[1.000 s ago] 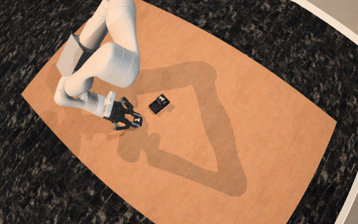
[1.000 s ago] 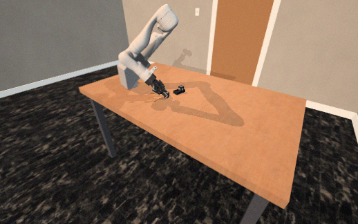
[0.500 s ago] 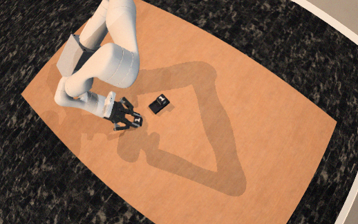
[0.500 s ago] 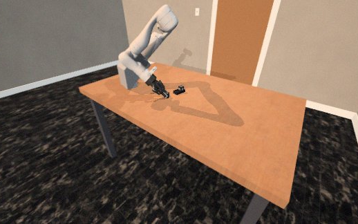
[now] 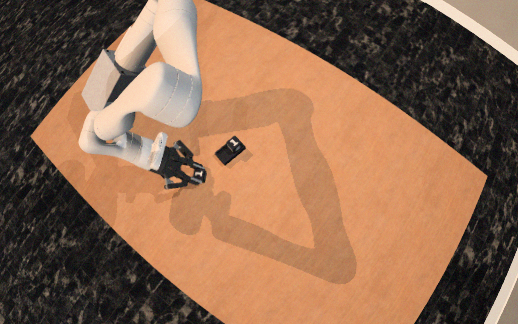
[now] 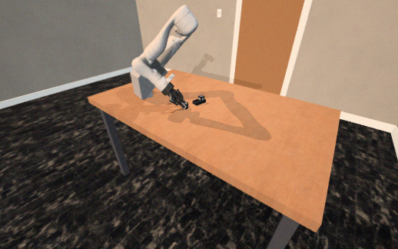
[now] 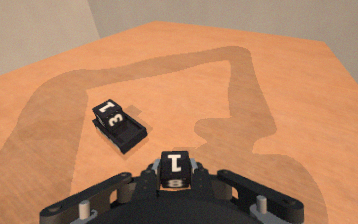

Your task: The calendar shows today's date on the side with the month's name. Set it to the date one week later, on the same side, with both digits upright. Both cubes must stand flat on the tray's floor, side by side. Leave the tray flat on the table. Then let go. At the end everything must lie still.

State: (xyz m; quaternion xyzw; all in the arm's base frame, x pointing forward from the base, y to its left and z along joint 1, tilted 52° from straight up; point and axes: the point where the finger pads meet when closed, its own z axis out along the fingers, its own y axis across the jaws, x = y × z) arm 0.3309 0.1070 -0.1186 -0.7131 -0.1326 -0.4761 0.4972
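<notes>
Clamped on a small black cube, the end effector (image 5: pixel 199 175) (image 6: pixel 185 105) (image 7: pixel 175 166) reaches down at a slant, close over the wood, its fingertips pressed to two opposite sides. That held cube (image 5: pixel 200 174) (image 7: pixel 174 169) has a white 1 on its top; the face toward the wrist camera carries another digit, which looks like an 8, partly cut off from sight. Whether its underside touches the wood, I cannot tell.

Just beside it, apart from the fingers, the black tray (image 5: pixel 226 159) (image 6: pixel 197 103) (image 7: pixel 124 149) sits flat on the tabletop (image 5: pixel 396 175) (image 6: pixel 285 154) (image 7: pixel 180 95). The second cube (image 5: pixel 235 144) (image 6: pixel 201 97) (image 7: pixel 108 114) stands in one end of the tray, a 1 on top and a 3 on the side seen from the wrist; the other end has room beside it, so the pair isn't together yet.

The pale arm (image 5: pixel 171 95) (image 6: pixel 156 46) bends high above, and its long shadow falls across the wood past the tray. A grey block (image 5: pixel 100 82) (image 6: pixel 141 85) stands at its foot. Farther back, an orange-brown door (image 6: pixel 267 38) with white trim is set in the beige wall, with a light switch (image 6: pixel 219 13) to one side of it.
</notes>
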